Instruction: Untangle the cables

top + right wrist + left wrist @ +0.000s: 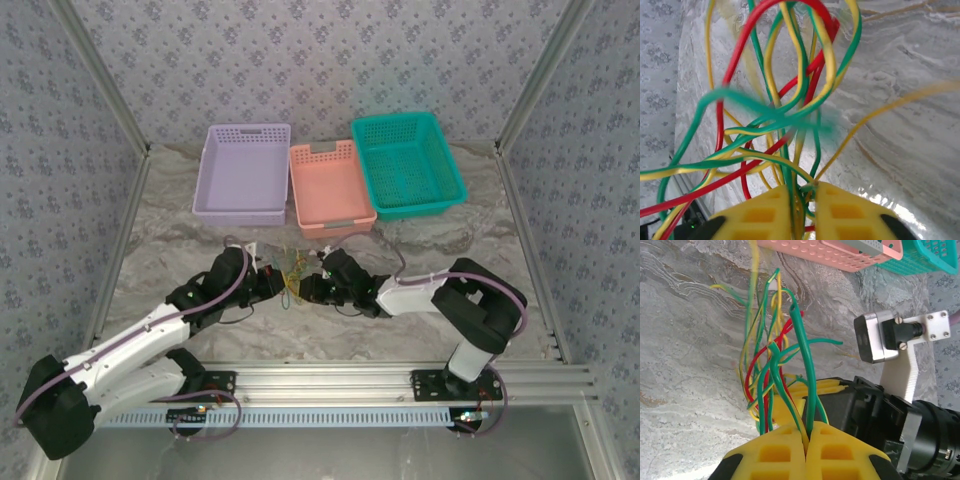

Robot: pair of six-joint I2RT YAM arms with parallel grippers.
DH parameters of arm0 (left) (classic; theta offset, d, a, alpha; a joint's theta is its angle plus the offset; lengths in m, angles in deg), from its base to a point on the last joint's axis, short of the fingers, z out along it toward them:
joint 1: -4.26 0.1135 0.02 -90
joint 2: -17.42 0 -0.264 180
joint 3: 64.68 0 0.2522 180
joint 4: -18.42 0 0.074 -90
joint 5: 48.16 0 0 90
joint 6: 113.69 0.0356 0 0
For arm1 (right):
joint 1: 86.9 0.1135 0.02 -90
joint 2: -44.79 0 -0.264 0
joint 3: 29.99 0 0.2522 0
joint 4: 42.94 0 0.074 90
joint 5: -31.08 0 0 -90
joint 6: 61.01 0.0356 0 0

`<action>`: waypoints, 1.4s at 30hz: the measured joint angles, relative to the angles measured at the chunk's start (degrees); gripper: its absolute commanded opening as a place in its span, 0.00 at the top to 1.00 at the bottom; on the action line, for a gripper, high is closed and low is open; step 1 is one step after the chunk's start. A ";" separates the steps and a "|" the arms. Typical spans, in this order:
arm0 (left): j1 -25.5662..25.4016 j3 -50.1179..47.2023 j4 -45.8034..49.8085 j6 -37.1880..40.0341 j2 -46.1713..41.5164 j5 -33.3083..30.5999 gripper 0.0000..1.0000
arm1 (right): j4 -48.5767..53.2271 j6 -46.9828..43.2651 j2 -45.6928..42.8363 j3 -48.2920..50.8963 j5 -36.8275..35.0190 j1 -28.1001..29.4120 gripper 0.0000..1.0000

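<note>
We are seeing the left gripper [806,452] pinching shut on green and yellow strands of the cables [771,365]. The right gripper [802,217] is clamping the same tangle, which is sitting mid-table just before the pink basket [330,190].

Green cable [740,98] blurred in right wrist view, cables [293,272] an indistinct knot from above

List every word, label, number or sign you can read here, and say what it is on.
None: no writing can be read on the purple basket, pink basket, teal basket or cables. The wallpaper carries a floral pattern, no text.
</note>
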 measured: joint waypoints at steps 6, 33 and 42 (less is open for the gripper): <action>0.31 0.00 2.58 0.85 -0.79 -1.70 1.00 | 5.25 0.28 -5.64 1.62 -5.75 0.13 1.00; -1.14 3.98 6.34 8.85 12.37 -4.70 0.95 | 39.58 -8.63 -26.51 4.63 -13.86 -15.45 1.00; -5.44 6.05 7.61 9.03 20.22 -7.56 0.34 | 41.64 -9.60 -25.27 5.09 -17.20 -15.52 1.00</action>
